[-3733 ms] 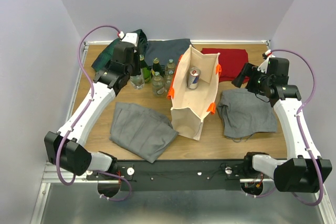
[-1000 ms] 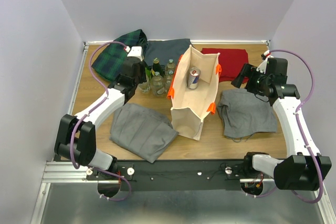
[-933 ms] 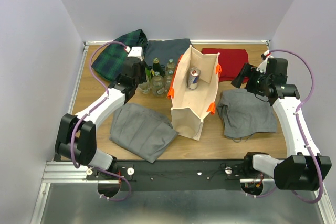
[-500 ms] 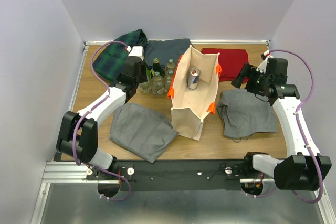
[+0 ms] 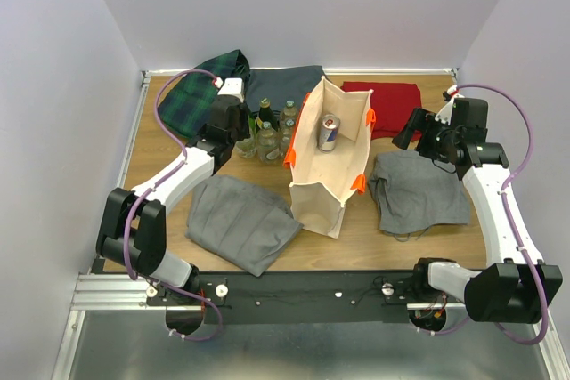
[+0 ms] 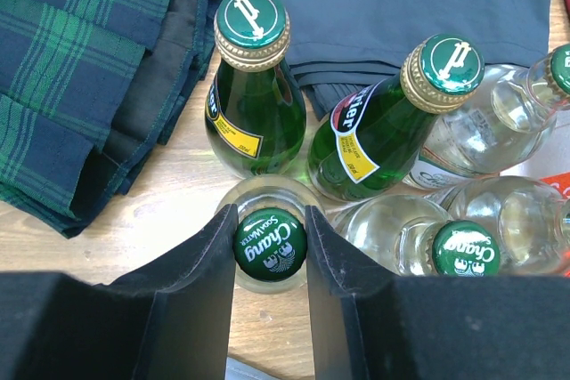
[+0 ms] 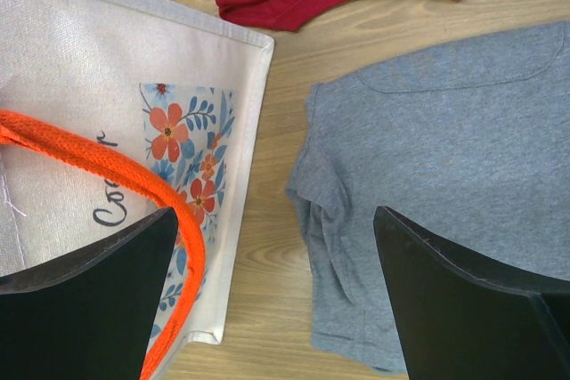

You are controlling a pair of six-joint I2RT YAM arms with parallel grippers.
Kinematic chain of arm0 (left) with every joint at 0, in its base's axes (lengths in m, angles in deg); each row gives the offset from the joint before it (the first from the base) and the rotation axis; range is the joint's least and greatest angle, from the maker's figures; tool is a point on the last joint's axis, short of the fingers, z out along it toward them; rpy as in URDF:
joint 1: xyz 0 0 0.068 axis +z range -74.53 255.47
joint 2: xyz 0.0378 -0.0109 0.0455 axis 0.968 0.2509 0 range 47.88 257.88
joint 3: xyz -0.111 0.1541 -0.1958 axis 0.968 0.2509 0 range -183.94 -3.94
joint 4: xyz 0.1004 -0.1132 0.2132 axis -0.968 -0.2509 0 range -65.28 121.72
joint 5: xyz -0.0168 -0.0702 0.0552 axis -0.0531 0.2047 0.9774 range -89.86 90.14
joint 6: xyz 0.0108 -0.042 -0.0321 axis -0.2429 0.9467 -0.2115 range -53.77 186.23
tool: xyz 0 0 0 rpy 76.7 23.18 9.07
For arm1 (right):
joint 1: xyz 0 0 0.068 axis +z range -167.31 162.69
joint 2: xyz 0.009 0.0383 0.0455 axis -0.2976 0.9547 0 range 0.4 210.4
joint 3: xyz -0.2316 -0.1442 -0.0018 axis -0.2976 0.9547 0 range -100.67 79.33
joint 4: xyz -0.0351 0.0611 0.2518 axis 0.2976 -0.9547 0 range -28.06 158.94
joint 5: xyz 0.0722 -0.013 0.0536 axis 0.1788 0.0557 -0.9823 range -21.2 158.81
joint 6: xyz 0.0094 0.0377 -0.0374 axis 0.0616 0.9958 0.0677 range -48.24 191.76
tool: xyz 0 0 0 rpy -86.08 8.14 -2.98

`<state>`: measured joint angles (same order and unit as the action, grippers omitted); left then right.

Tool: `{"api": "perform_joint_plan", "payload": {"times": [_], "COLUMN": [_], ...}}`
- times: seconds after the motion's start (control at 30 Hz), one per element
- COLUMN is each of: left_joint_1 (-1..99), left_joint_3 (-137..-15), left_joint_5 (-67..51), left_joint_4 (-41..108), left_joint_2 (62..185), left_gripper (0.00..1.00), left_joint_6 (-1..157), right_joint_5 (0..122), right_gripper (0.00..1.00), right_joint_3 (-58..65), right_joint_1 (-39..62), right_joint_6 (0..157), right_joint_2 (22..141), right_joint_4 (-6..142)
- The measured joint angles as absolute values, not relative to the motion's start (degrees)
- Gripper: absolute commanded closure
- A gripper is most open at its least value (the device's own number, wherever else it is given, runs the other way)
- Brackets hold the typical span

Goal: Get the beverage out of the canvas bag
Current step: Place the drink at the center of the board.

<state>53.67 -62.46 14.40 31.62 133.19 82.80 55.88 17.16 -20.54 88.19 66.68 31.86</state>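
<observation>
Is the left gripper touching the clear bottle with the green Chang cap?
Touching. In the left wrist view the left gripper is closed on the clear bottle: both fingers press against the sides of its green cap, no gap.

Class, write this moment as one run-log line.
left jaws: shut on Chang bottle | right jaws: open near canvas bag | can: inside bag

Two green bottles (image 6: 256, 122) stood close to a clear Chang bottle (image 6: 270, 239) on the wooden surface (image 5: 147, 162). A plaid cloth (image 5: 191, 91), a red cloth (image 5: 387, 95) and two grey cloths (image 5: 240, 220) lay around.
</observation>
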Motion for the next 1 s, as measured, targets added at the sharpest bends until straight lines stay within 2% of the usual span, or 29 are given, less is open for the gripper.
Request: {"api": "perform_joint_plan", "payload": {"times": [0.23, 0.3, 0.53, 0.8, 1.0], "left_joint_1": [53.67, 53.67, 53.67, 53.67, 53.67], "left_joint_3": [-62.46, -62.46, -62.53, -62.55, -62.60], "left_joint_5": [14.40, 14.40, 14.29, 14.23, 14.23], "left_joint_4": [31.60, 31.58, 31.34, 31.21, 31.69], "left_joint_2": [133.19, 133.19, 133.19, 133.17, 131.60], "left_gripper": [0.67, 0.62, 0.63, 0.52, 0.50], "left_joint_6": [82.96, 83.00, 83.00, 83.07, 83.11], "right_joint_5": [55.88, 55.88, 55.90, 55.85, 55.85], "right_gripper": [0.00, 0.00, 0.00, 0.00, 0.00], "right_joint_3": [17.16, 17.16, 17.16, 17.18, 17.18], "right_joint_1": [-20.54, -20.54, -20.54, -20.54, -20.54], "right_joint_6": [88.21, 88.19, 88.21, 88.21, 88.23], "right_joint_2": [66.68, 66.68, 66.68, 66.68, 66.76], "right_joint_4": [31.86, 31.86, 31.86, 31.86, 31.90]}}
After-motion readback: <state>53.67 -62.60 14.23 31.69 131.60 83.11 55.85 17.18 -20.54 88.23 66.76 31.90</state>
